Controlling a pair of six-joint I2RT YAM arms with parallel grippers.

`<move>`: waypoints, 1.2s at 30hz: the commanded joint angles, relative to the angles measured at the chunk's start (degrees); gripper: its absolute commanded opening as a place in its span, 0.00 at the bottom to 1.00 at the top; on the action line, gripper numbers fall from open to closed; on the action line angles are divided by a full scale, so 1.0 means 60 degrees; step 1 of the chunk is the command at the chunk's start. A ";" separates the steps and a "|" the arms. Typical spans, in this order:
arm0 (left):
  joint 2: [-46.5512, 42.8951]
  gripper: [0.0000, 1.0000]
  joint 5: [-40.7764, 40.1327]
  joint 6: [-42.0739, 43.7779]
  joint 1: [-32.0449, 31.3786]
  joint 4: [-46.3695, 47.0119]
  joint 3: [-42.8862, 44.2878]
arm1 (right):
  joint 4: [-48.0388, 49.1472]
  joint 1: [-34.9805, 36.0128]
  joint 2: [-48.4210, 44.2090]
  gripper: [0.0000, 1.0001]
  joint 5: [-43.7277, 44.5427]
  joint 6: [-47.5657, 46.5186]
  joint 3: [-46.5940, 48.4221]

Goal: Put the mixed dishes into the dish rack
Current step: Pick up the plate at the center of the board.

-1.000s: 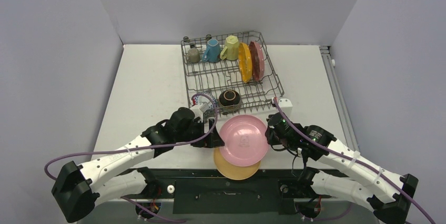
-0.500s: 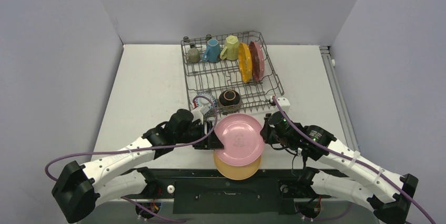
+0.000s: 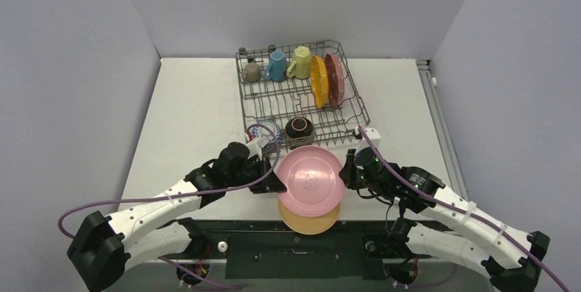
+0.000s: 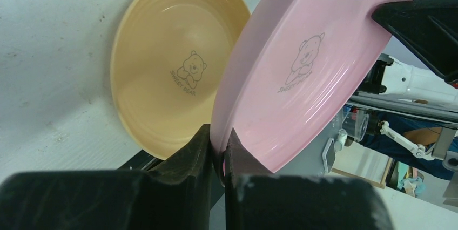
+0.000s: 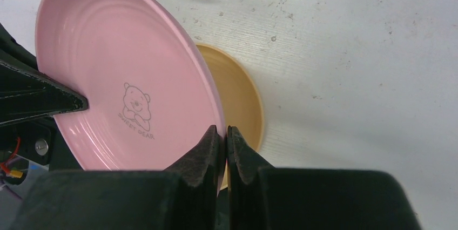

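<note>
The white table (image 3: 192, 114) carries the dish rack (image 3: 274, 103) at its far middle, a grey wire basket with rows of upright tines. Two arms reach in from the near edge and meet in front of the rack's near wall. Between them is the pink plate (image 3: 310, 181), lifted off the table and tilted, its face with a small bear print turned upward. It hangs just near of the rack and partly covers the tan plate (image 3: 308, 222), which lies flat on the table at the near edge. In the rack's far right corner the orange plate (image 3: 318, 81) and the dark red plate (image 3: 334, 78) stand on edge side by side. The dark brown bowl (image 3: 299, 127) sits at the rack's near wall, and the patterned bowl (image 3: 264, 131) is just left of it, partly hidden by the left arm's cable. Along the far row stand the yellow mug (image 3: 300, 62), the blue mug (image 3: 276, 66) and the grey-olive mug (image 3: 252, 70). The left gripper (image 4: 219, 143) is clamped on the pink plate's left rim. The right gripper (image 5: 221, 138) pinches the opposite rim, its jaws nearly together.
</note>
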 commanded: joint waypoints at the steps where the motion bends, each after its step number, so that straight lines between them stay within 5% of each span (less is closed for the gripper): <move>1: -0.0406 0.00 0.0735 0.0125 0.0028 0.0919 -0.0116 | 0.0756 0.0000 -0.0351 0.06 -0.0007 0.0094 -0.0028; 10: -0.0733 0.00 0.1577 -0.0064 0.0284 0.1956 -0.0409 | 0.0784 -0.0064 -0.1136 0.41 -0.0351 -0.0029 -0.0192; 14: -0.0967 0.00 0.1820 -0.0014 0.0360 0.2078 -0.0427 | 0.0982 -0.0148 -0.1500 0.46 -0.0790 -0.0044 -0.0243; 29: -0.1209 0.00 0.2538 0.0054 0.0472 0.2672 -0.0652 | 0.2095 -0.0990 -0.2417 0.41 -0.4287 0.0102 -0.0775; 36: -0.1181 0.00 0.2565 0.0182 0.0492 0.2537 -0.0565 | 0.2208 -0.1206 -0.2477 0.31 -0.5131 0.0081 -0.0835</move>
